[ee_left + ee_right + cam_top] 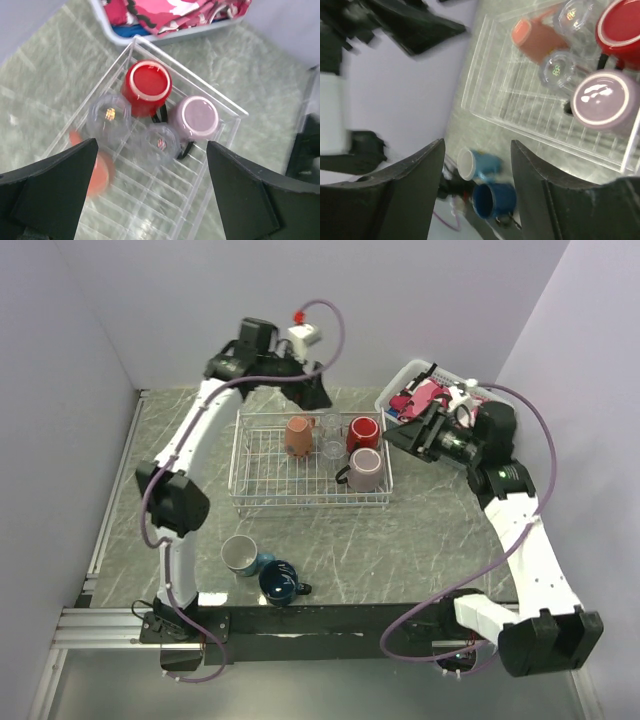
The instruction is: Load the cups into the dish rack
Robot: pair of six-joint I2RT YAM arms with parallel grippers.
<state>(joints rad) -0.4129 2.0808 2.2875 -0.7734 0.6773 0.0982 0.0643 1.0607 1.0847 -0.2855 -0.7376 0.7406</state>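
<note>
Left gripper (152,145): wide open, empty, above the dish rack (262,490)
Right gripper (477,145): partly open, holds nothing
In rack: red mug (362,432), salmon mug (299,435), mauve mug (365,469), two glasses (331,449)
On table (420,540): teal mug (241,555) and navy mug (280,581), outside the rack

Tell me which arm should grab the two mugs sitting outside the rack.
Probably left: the teal mug and navy mug lie on its side, near its base, and the left pincer is open and empty. The right pincer hangs beyond the rack's right end.
</note>
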